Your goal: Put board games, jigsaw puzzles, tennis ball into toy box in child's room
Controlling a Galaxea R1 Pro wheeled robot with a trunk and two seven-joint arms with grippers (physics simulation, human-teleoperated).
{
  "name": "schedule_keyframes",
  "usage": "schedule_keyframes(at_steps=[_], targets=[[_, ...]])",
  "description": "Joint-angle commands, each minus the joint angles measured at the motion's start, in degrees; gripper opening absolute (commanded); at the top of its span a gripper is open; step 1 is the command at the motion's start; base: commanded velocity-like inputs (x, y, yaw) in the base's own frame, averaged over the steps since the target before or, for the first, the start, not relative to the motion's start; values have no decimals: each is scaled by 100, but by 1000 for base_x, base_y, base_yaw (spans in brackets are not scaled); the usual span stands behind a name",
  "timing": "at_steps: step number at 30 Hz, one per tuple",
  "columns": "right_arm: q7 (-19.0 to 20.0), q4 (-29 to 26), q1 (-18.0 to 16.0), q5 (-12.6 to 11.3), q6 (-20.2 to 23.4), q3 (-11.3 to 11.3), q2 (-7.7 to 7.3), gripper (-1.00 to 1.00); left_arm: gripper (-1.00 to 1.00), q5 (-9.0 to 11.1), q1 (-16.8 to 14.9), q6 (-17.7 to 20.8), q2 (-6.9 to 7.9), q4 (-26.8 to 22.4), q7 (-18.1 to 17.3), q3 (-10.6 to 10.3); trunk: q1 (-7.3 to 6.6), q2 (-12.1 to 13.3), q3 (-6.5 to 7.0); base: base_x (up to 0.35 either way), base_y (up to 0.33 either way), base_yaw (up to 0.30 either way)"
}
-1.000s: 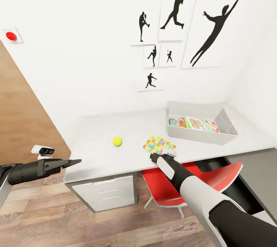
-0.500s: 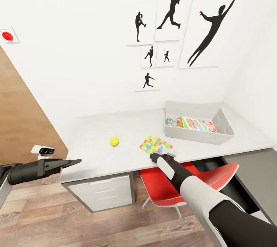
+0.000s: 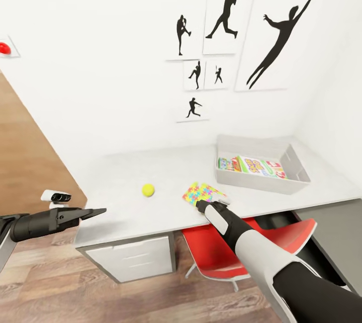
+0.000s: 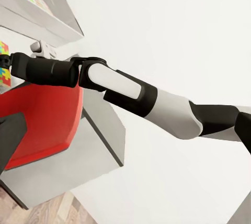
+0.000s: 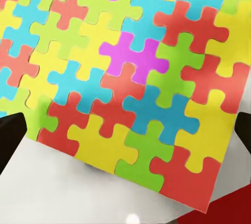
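White-walled child's room: printed board games (image 3: 253, 165) already lie in the toy box (image 3: 261, 180) on the worktop (image 3: 125, 212). The tennis ball (image 3: 148, 190) and jigsaw puzzles (image 3: 201, 193) remain; my right claw (image 3: 200, 206), fingers spread, sits at their edge.

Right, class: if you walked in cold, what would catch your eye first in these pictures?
The bright jigsaw puzzles near the table's front edge, with the right gripper right at them; up close, the right wrist view shows the multicoloured pieces. Next, the black baseball silhouettes on the white wall, and the red chair tucked under the table. Also the tennis ball alone on the tabletop, and the toy box holding board games at the far right.
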Motion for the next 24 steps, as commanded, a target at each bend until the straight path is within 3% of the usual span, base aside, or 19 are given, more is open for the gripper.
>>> schedule_keyframes(at_steps=[1, 24], targets=[[-44, -10, -6, -28, 26, 46, -5, 100, 100, -1, -4, 59, 2, -2, -21, -2, 4, -11, -11, 95, -59, 0], [-36, -11, -6, -28, 26, 47, -7, 100, 100, -1, -4, 57, 2, -2, -21, -2, 4, -11, -11, 55, -46, 0]])
